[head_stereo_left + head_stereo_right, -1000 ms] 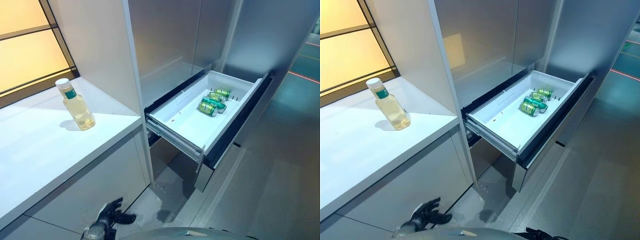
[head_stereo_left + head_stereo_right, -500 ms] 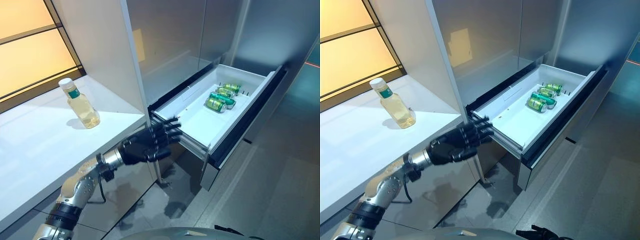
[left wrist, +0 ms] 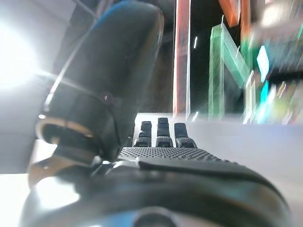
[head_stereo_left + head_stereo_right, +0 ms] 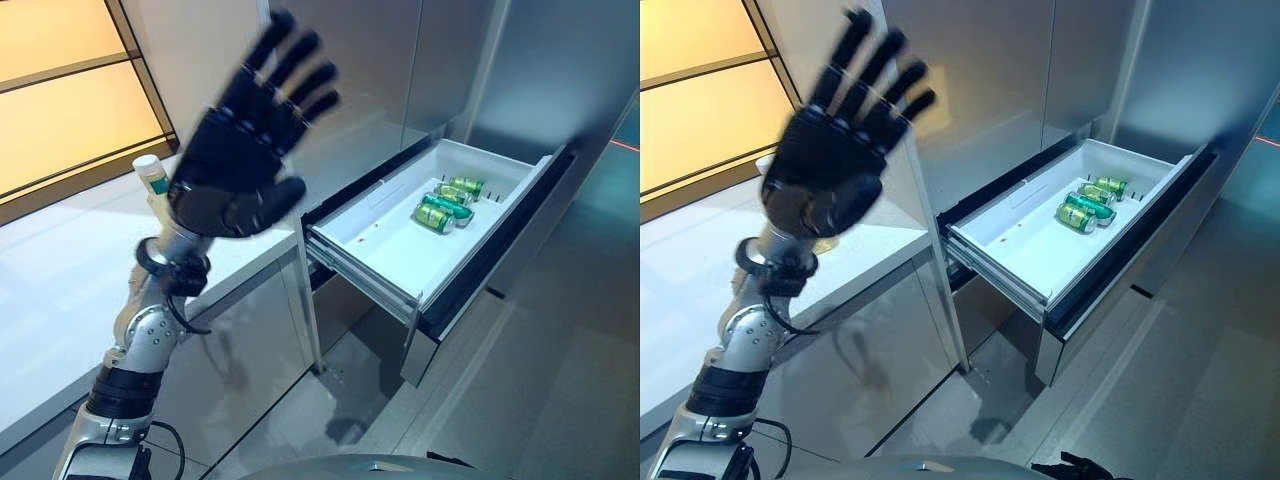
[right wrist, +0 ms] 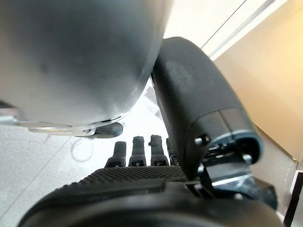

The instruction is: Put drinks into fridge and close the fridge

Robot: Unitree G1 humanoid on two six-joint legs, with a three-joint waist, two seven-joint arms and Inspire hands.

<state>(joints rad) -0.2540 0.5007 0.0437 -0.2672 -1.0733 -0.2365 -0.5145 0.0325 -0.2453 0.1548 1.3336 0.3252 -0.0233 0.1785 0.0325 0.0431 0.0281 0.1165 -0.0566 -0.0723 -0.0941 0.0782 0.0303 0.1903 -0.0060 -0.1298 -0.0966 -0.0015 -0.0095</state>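
The left hand (image 4: pixel 235 170) is raised high in front of the head camera, fingers straight and spread, palm facing the camera, holding nothing. Half a second ago it reached low toward the near corner of the drawer with its fingers pointing at the rim; a second ago it hung down by the floor. It now covers most of the bottle (image 4: pixel 150 172), of which only the white cap and green neck band show at the hand's 9 o'clock edge. The bottle stands upright on the white surface (image 4: pixel 60 290), in the same spot as before, well apart from the drawer.

The fridge drawer (image 4: pixel 400 255) is pulled out at 3 o'clock from the hand, as in the earlier frames. Four green cans (image 4: pixel 440 203) lie on their sides in its far right part, close together, unmoved. The rest of the white tray is bare.

The right hand (image 5: pixel 142 151) shows in its own wrist view and just barely at the bottom edge of the right eye view, fingers straight and relaxed over pale floor, nothing in it.

The whole head view has shifted slightly since the earlier frames, so the camera has moved.
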